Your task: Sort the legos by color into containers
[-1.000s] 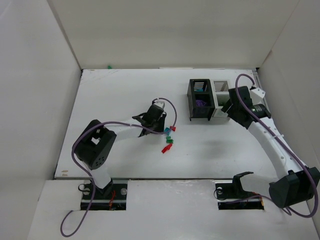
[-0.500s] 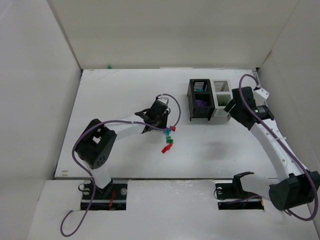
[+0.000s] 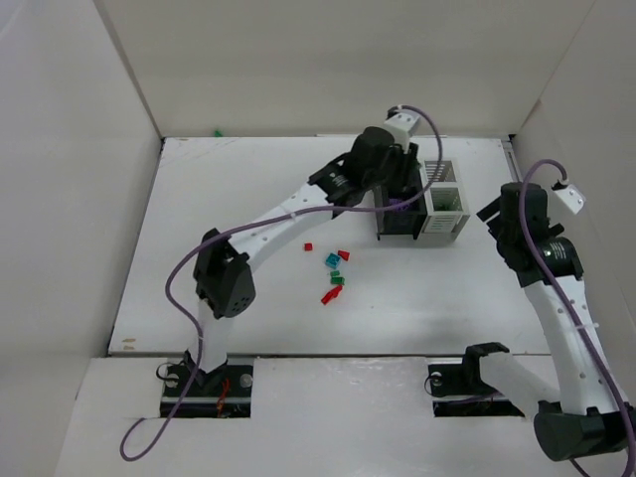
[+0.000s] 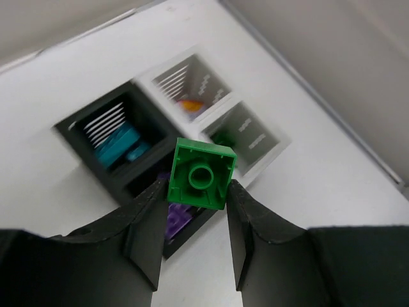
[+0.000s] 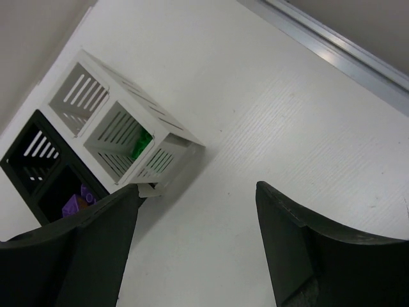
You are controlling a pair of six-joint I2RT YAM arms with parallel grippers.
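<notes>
The left arm reaches out over the bins, which sit toward 1 o'clock on the table (image 3: 199, 199). Its pincer (image 4: 197, 189) is clamped on a green brick (image 4: 201, 174), gripping it by two opposite sides with the hollow underside facing the wrist camera.

Below it the black bin (image 4: 77, 125) holds teal and purple pieces. The white bin (image 4: 268, 144) holds something orange-yellow in one cell and green (image 4: 225, 136) in the other.

From the wrist view, the green cell lies at 1 o'clock from the brick, while the purple cell lies under it at 7 o'clock. I reckon a release here could send the brick onto the dividing wall or in with the purple. It could also cling to one finger and fall crooked.

The right pincer (image 5: 195, 211) stands wide open and empty at 3 o'clock from the bins. More loose bricks (image 3: 333, 268) wait at 7 o'clock from them.
</notes>
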